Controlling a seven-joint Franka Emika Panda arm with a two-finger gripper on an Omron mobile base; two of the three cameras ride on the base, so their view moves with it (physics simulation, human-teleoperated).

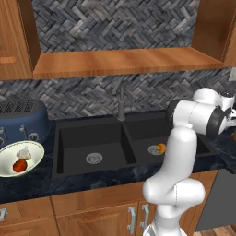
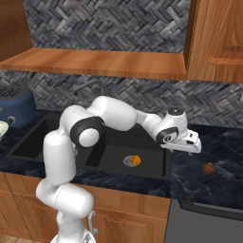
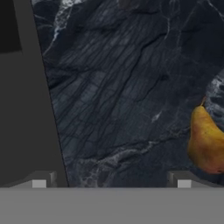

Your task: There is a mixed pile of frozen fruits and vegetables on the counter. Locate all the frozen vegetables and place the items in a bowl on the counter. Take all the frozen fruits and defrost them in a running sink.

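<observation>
My gripper [image 2: 191,147] hangs open over the dark counter [image 2: 218,142], just right of the sink [image 2: 118,156], with nothing between its fingers. An orange-yellow pear-shaped frozen fruit [image 3: 204,143] lies on the stone to the right of the gripper [image 3: 110,183]; from the right base it shows as a small piece [image 2: 209,168] a little beyond the hand. Another orange fruit [image 1: 161,148] rests by the right basin's drain. Far left, the bowl [image 1: 37,150] holds the red tomato-like ball [image 1: 19,166] and the pale garlic-like bulb [image 1: 24,154].
A blue toaster [image 1: 23,120] stands behind the bowl. The slim dark faucet [image 1: 121,105] rises behind the sink's divider. A wooden shelf [image 1: 124,62] and wall cabinets hang above. The sink's black rim [image 3: 26,109] runs along the left of the hand view.
</observation>
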